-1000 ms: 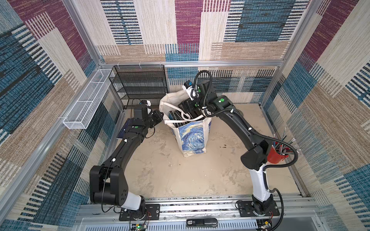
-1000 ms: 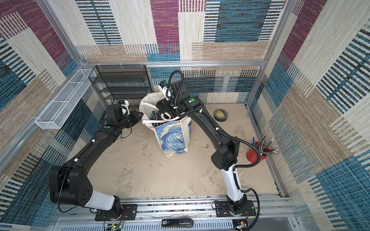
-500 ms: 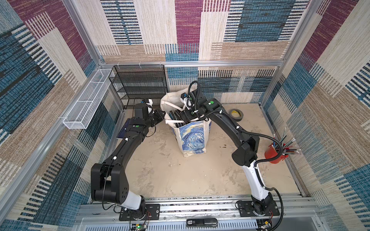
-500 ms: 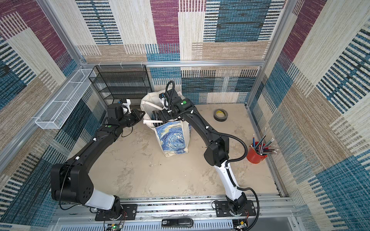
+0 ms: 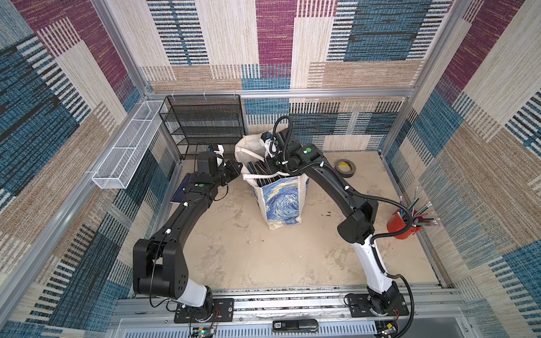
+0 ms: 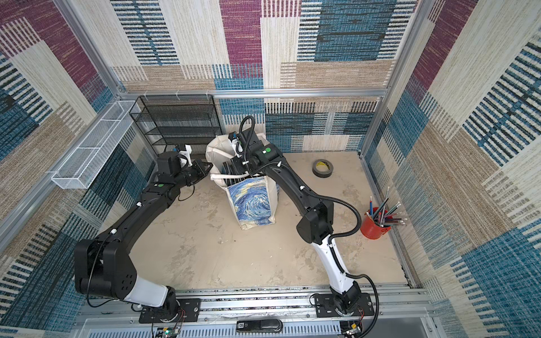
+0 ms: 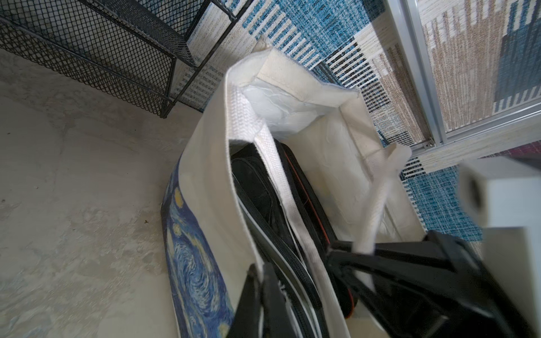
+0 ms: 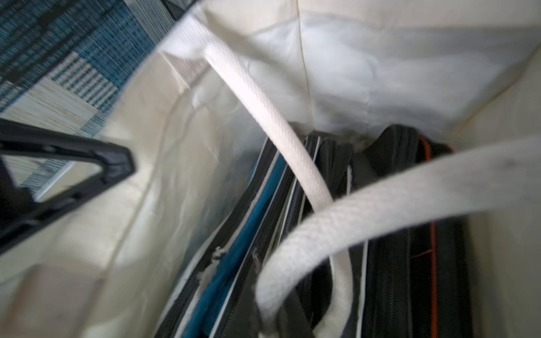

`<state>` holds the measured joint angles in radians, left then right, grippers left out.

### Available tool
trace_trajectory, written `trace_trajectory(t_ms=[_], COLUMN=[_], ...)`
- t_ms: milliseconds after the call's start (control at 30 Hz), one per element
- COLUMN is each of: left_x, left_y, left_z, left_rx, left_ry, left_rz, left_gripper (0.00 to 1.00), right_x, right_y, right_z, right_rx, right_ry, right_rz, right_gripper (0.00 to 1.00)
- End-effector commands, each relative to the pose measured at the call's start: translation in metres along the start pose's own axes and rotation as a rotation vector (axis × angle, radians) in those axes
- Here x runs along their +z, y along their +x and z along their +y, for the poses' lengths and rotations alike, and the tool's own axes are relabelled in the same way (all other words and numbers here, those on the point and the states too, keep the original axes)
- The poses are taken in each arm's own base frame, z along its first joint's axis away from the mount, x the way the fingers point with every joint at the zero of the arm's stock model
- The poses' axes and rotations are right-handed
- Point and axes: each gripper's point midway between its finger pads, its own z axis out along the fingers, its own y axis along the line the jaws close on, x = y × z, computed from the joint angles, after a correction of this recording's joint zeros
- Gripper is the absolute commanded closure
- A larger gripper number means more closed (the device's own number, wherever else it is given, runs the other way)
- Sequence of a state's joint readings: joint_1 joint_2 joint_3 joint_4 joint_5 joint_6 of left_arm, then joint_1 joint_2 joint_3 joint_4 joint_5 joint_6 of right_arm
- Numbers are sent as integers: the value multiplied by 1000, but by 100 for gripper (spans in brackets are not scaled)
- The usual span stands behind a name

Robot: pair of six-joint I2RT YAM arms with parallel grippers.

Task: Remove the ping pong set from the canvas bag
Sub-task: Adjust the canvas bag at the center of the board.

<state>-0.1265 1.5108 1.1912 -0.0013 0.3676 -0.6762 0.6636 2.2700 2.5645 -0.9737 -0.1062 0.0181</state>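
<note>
Watching the left gripper [image 5: 237,172] pinch the bag [image 5: 281,202] rim; right gripper [image 5: 271,165] clenched inside, on what I cannot tell.

In both top views the cell is lit brightly and evenly from above by diffuse light, and only soft, faint shadows are thrown on the mottled beige floor [image 5: 263,257]. The silver aluminium frame [image 5: 322,93] is splayed outward toward the picture edges by wide-angle distortion. In the left wrist view the cream-white canvas bag [image 7: 210,175] is rendered sharply, its pale lining nearly washed out, while the white boxy block [image 7: 503,199] close to the lens is out of focus. The right wrist view is smeared throughout by motion blur. The white woven handle [image 8: 292,152] and the black zipped cases [image 8: 395,234] are left soft-edged.
</note>
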Motion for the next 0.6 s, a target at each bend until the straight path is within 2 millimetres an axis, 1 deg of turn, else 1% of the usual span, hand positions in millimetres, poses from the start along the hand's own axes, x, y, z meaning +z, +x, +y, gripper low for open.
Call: trace_trajectory(t_ms=[0,100,200,233,300,400,467,533,567], left_x=[2,6,9,9,8,5,3,4,4], left_y=[-3,1,4,4,3,-1,-3,-4,-5], left_z=[8,15,19,20,22,25,26,28,29], left_rx=[36,29,30,35,49,62,64,65,65], left_ry=[-30,-41,-48,-52,-70,-88,-94,-100,-104], left_rz=[-31,-24,-18,-17,-17,-26,-32,-34,-34], left_gripper=[100,100,100,100,100,100,100,100,100], right_x=[-48,-74,-89,-94,-105,-128,-143,-148,-148], right_y=[-41,-53,-56,-57,-57,-56,-54,-49,-44], right_z=[6,3,-12,-21,-47,-96,-124,-145,-156], right_rx=[-4,6,39,55,94,164,198,226,241], right_ry=[2,1,18,32,52,85,93,96,98], right_rz=[-136,-181,-200,-212,-237,-291,-321,-325,-320], right_gripper=[100,100,100,100,100,100,100,100,100])
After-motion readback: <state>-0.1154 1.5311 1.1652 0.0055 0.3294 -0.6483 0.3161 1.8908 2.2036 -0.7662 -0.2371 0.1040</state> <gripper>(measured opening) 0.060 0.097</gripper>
